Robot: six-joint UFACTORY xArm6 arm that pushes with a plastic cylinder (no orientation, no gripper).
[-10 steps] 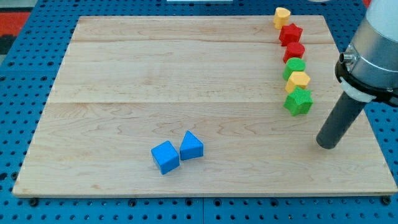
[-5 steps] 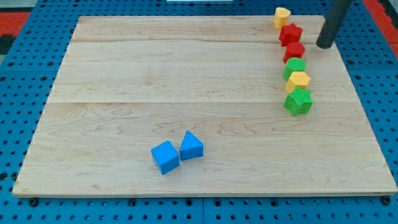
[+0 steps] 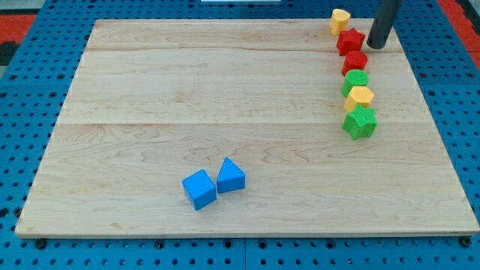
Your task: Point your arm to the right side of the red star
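The red star [image 3: 349, 40] lies near the view's top right of the wooden board [image 3: 150, 112], in a column of blocks. My tip [image 3: 375, 45] rests on the board just to the right of the red star, with a small gap between them. Above the star is a yellow block [image 3: 340, 20]. Below it come a red block [image 3: 355, 61], a green block [image 3: 355, 79], a yellow block [image 3: 359, 97] and a green star [image 3: 360, 122].
A blue cube [image 3: 199, 189] and a blue triangular block [image 3: 231, 175] lie side by side near the view's bottom centre. The board sits on a blue pegboard [image 3: 22, 112].
My tip moved from the board's right side beside the green star up to the top right, then shifted left to stand just right of the red star. No block moved.
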